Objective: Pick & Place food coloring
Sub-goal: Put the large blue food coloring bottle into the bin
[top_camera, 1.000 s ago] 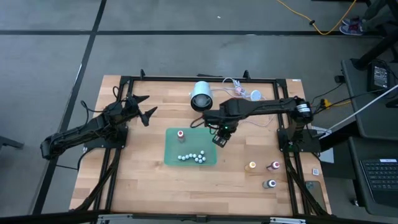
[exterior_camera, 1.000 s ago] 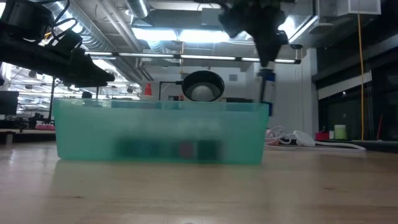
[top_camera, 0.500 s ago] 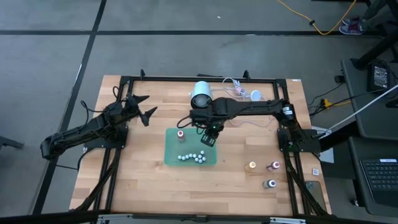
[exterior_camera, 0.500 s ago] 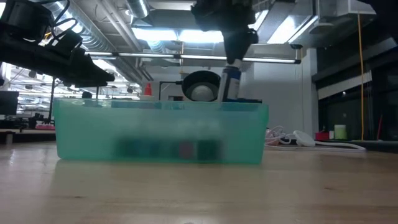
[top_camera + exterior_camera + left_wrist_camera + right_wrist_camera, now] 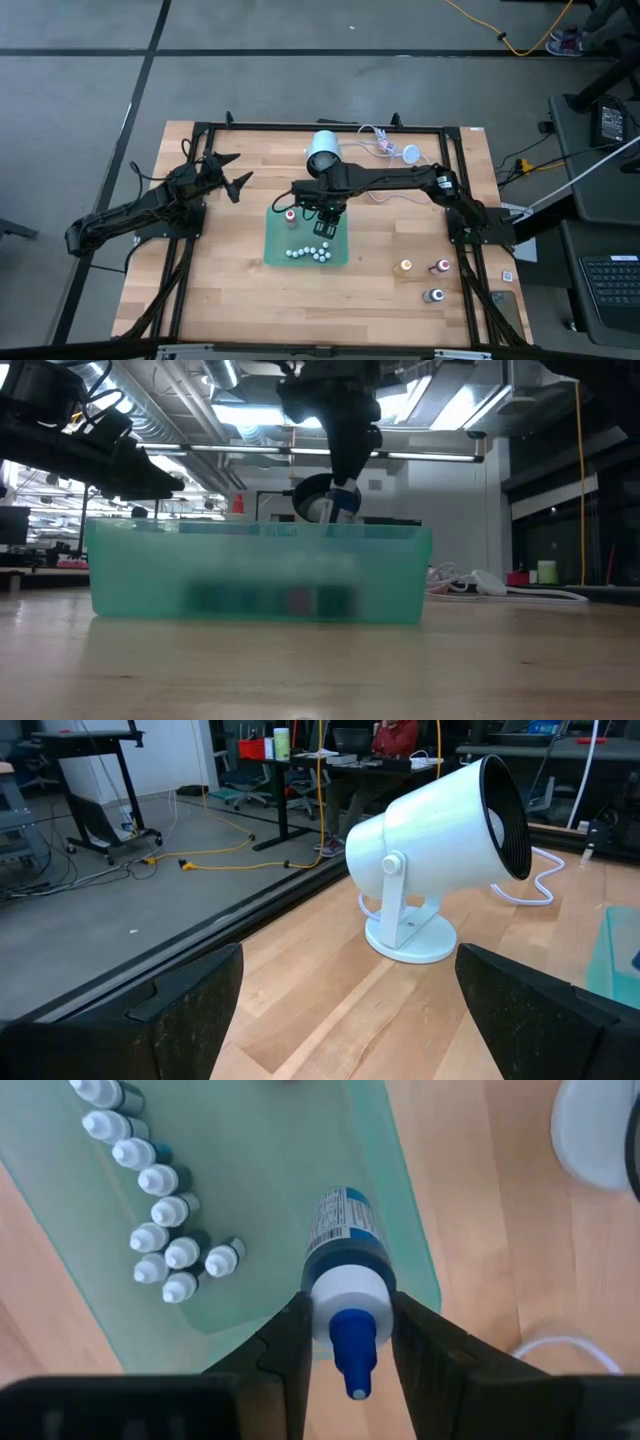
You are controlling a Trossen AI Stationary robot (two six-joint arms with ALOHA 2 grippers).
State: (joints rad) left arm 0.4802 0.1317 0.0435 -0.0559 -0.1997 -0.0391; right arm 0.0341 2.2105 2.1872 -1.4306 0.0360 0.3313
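Currently, a blue food coloring bottle [image 5: 343, 1250] is held clamped in the right gripper [image 5: 345, 1335] above the green tray [image 5: 275, 250]; one red bottle [image 5: 291, 214] is placed inside, three bottles [image 5: 436, 268] remain on the table.

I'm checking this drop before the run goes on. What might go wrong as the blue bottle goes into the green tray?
1. The right pincer grips the blue bottle only near its cap, so it may tilt or slip on release.
2. It hangs over the green tray close to the small bottles; a drop there could knock them about.
3. The red-capped bottle stands upright close by and might be toppled.
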